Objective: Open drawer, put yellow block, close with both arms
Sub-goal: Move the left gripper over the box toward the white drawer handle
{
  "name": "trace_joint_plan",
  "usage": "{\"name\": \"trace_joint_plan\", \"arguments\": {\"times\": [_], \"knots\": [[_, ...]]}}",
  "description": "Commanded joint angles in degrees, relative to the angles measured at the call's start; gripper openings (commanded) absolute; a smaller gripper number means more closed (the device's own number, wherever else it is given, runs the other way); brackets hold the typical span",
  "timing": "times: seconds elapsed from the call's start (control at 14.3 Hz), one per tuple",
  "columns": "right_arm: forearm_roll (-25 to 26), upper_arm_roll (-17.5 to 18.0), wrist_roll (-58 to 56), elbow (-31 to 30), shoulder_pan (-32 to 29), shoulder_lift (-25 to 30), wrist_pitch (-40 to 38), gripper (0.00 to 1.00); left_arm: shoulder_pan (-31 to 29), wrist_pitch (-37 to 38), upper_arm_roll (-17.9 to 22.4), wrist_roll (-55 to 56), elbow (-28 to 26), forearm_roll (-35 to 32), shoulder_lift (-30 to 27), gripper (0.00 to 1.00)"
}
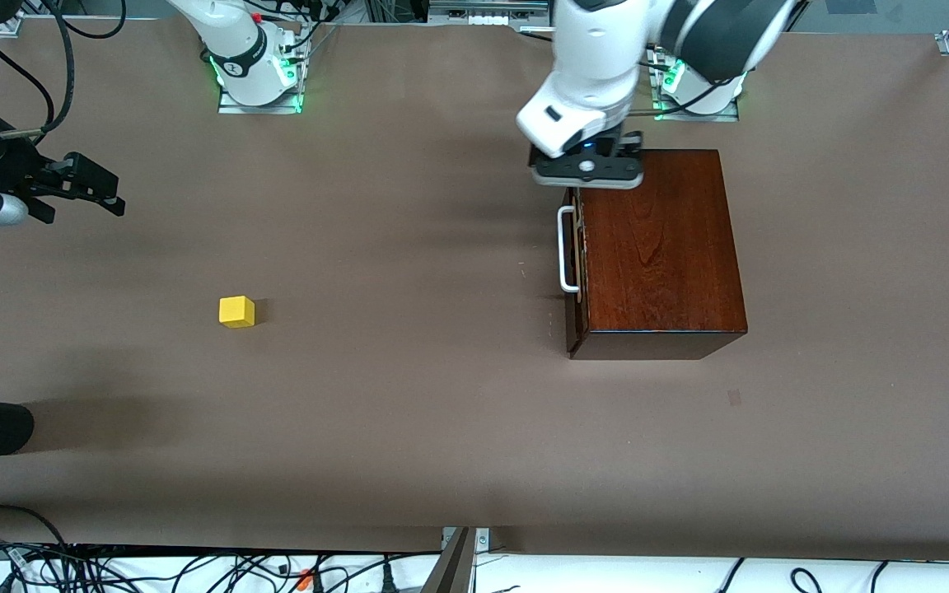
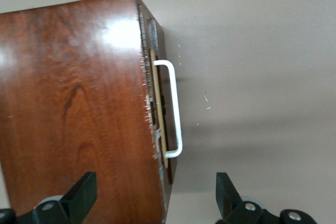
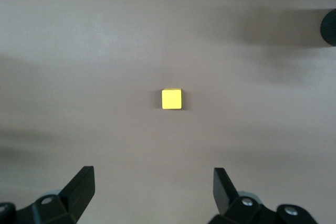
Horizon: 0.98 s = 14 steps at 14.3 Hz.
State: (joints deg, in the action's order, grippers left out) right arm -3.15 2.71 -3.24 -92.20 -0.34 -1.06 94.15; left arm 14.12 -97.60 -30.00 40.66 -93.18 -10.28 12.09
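1. table (image 1: 409, 428) is carrying everything; nothing is lying between the block and the box.
2. box (image 1: 660, 247) is sitting toward the left arm's end, drawer (image 1: 576, 247) looking shut or barely ajar, white handle (image 1: 565, 249) facing the right arm's end.
3. left gripper (image 1: 586, 169) is hovering over the box's handle-side corner, fingers (image 2: 84, 192) spread wide and holding nothing, probably lining up on the handle.
4. right gripper (image 1: 87, 188) is waiting in the air at its own end, open and empty.
5. yellow block (image 1: 236, 312) is sitting on open table, well apart from the box, centred under the right wrist camera.
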Motion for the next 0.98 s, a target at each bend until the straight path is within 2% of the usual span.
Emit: {"name": "trace_joint_plan", "arguments": {"times": [0.0,0.21,0.49,0.91], "knots": [[-1.24,-0.07,-0.1,1.14,-0.1,-0.52,-0.55,1.0,4.32,-1.88,-0.15,6.69,1.07,-6.83,6.17,1.0],[-1.24,-0.07,-0.1,1.14,-0.01,-0.52,-0.63,1.0,5.13,-4.87,-0.06,9.17,1.07,-8.7,10.22,1.0],[-1.24,-0.07,-0.01,1.14,-0.01,-0.52,-0.64,1.0,6.44,-7.16,-0.06,13.74,0.19,-14.4,14.88,1.0],[-1.24,-0.07,-0.01,1.14,-0.01,-0.52,-0.63,1.0,6.36,-11.55,0.03,15.5,-5.69,-14.85,14.45,1.0]]}}
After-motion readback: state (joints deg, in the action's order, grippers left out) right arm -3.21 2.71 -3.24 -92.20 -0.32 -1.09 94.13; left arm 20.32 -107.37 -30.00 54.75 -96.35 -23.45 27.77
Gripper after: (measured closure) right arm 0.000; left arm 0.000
